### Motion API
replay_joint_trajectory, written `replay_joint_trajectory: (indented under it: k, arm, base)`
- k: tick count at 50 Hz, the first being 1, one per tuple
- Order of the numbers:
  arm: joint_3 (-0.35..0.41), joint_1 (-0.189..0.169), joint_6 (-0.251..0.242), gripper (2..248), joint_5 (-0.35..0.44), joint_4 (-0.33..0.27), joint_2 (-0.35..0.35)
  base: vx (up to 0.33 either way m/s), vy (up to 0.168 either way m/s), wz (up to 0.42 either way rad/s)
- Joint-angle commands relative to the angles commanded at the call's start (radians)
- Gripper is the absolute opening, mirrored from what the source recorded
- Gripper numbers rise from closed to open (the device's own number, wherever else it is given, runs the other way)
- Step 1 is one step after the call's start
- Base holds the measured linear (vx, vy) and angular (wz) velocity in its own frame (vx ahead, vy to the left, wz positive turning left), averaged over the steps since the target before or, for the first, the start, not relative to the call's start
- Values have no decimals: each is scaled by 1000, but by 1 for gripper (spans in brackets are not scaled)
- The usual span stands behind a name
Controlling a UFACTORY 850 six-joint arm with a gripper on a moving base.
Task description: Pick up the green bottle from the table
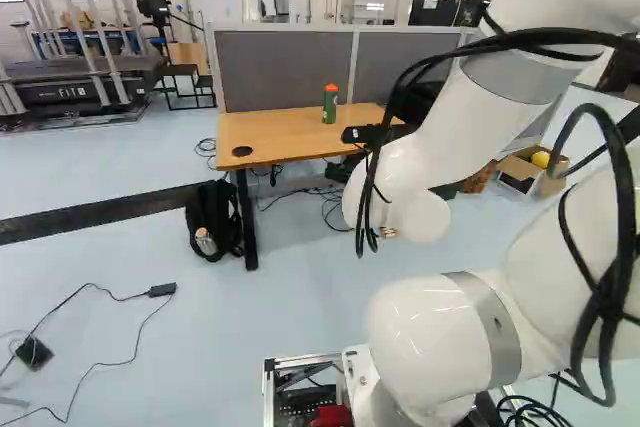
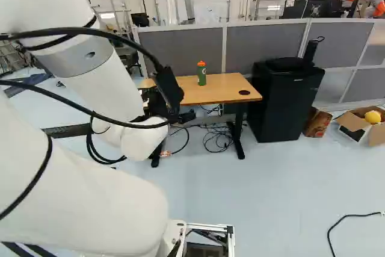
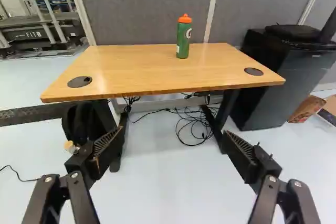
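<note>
- The bottle (image 3: 184, 40), green with an orange cap, stands upright on the worktop (image 3: 152, 72), near its far edge and closer to the bin's end than the opposite one.
- The tool (image 2: 157, 102) has its two fingers wide apart; the bottle is ahead of them, well away.
- Two dark discs, one (image 3: 80, 82) at each near corner of the worktop.
- A black bin (image 2: 281, 103) stands beside the worktop; a grey partition (image 2: 264, 46) rises behind.
- On the floor: a black backpack (image 1: 214, 217) by one worktop leg, loose cables (image 3: 194, 127) underneath.
</note>
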Motion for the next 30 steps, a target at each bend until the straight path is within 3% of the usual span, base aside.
replay_joint_trajectory:
  k: [30]
  arm:
    - [0,0,0,247,0,0,0]
  base:
    - [176,-3,-31]
